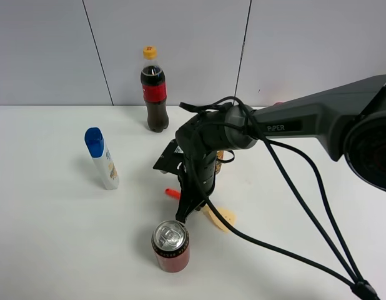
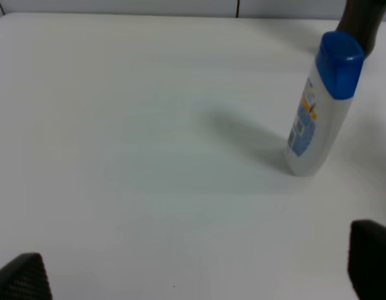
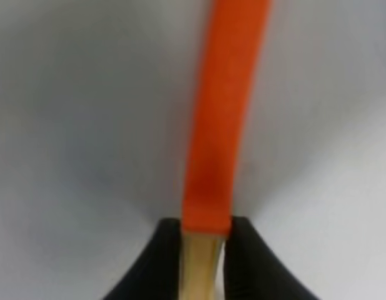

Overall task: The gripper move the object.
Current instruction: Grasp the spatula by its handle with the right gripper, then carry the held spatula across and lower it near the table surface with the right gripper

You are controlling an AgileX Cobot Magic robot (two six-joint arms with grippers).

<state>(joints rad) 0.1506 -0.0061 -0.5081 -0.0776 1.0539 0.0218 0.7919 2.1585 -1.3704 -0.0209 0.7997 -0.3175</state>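
Gripper (image 3: pixel 202 265) clamped on spatula (image 3: pixel 224 112) neck, rt arm.
Grasp looks done; spatula sits low by can (image 1: pixel 170 245), lift & move not yet made.

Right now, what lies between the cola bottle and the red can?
The right gripper, shut on the toy spatula by its neck, stands between the cola bottle and the red can; the exterior high view shows it.
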